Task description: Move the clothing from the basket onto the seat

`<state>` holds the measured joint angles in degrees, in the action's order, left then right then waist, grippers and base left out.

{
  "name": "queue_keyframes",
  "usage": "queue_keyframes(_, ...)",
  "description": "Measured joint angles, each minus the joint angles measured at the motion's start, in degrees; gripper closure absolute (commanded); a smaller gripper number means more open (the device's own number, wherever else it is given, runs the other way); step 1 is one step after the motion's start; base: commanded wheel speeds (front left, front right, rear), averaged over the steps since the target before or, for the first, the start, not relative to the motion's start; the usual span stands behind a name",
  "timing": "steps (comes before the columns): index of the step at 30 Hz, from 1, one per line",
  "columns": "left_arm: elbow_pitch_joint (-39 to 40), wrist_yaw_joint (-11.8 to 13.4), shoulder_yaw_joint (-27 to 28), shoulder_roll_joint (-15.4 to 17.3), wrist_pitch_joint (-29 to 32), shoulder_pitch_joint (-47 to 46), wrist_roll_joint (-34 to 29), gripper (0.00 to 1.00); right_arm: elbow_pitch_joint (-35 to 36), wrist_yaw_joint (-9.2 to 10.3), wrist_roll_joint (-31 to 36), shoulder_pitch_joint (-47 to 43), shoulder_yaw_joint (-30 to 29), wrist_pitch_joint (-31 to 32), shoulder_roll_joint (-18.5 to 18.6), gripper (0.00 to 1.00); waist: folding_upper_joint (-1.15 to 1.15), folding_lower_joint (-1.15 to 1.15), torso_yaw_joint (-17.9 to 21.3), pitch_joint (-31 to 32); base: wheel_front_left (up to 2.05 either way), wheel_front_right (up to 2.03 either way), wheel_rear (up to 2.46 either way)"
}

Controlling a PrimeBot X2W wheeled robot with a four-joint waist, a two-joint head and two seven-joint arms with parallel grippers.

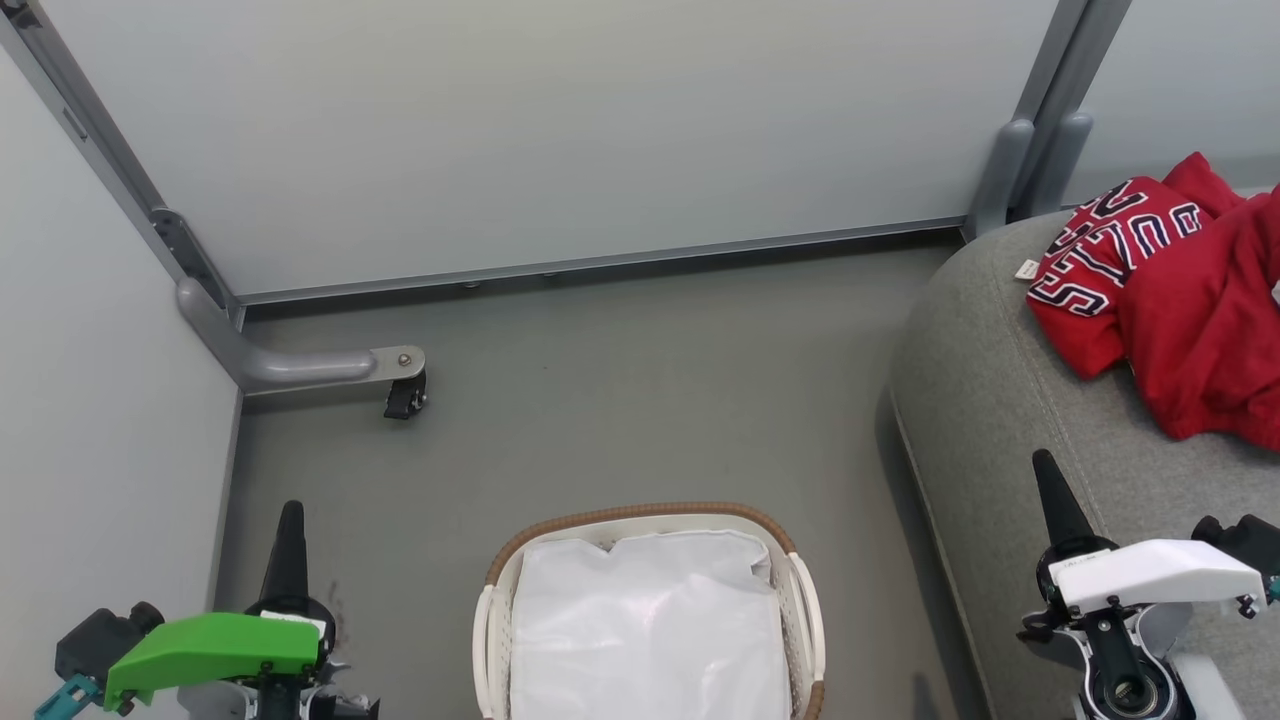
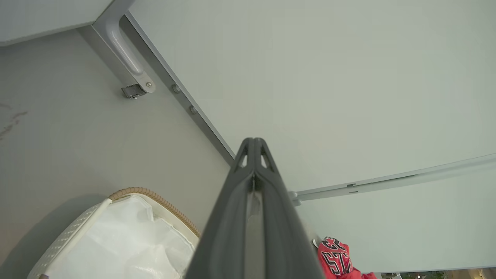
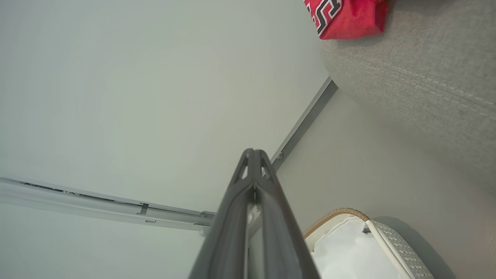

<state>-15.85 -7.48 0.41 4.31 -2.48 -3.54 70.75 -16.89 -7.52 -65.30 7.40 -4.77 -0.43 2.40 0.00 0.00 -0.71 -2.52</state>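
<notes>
Two red garments lie on the grey seat (image 1: 1010, 420) at the right: a lettered jersey (image 1: 1100, 260) and a plain red piece (image 1: 1210, 330) partly over it. The jersey (image 2: 336, 259) (image 3: 341, 17) shows at the edge of both wrist views. The white basket (image 1: 805, 600) with its brown rim stands on the floor at bottom centre, holding just its white liner (image 1: 650, 630). My left gripper (image 1: 290, 520) is shut with nothing in it, left of the basket. My right gripper (image 1: 1045, 470) is shut and empty, over the seat's front part.
Pale partition walls (image 1: 560, 130) close off the back and left. A grey bracket foot with a black caster (image 1: 405, 395) stands on the grey floor (image 1: 620, 400) at the left. Open floor lies between the basket, the walls and the seat.
</notes>
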Motion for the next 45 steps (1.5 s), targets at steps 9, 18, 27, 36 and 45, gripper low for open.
queue_keyframes(9,0.38,0.00,0.76,0.03,1.36,-0.52,4.30,1.00,0.55,0.00,-4.98,-0.13,-0.30,1.30,0.04,1.00,0.00,0.00,0.11,0.36,0.00,0.00,0.00)
queue_keyframes(18,0.67,0.00,1.41,0.03,2.50,-0.70,8.27,1.00,1.02,0.00,-9.69,-0.41,-0.58,2.47,0.12,1.00,0.00,0.00,0.22,0.72,0.00,0.00,0.00)
queue_keyframes(27,0.92,0.00,2.00,0.03,3.78,-1.07,11.95,1.00,1.47,0.00,-13.92,-0.47,-0.88,3.54,0.16,1.00,0.00,0.00,0.33,1.08,0.00,0.00,0.00)
queue_keyframes(36,1.16,0.00,2.72,0.02,4.95,-1.27,15.45,1.00,1.85,0.00,-17.94,-0.62,-1.15,4.69,0.20,1.00,0.00,0.00,0.44,1.44,0.00,0.00,0.00)
queue_keyframes(45,1.46,0.00,3.28,0.00,5.97,-1.81,18.62,1.00,2.27,0.01,-21.68,-0.70,-1.40,5.56,0.23,1.00,0.00,0.00,0.55,1.80,0.00,0.00,0.00)
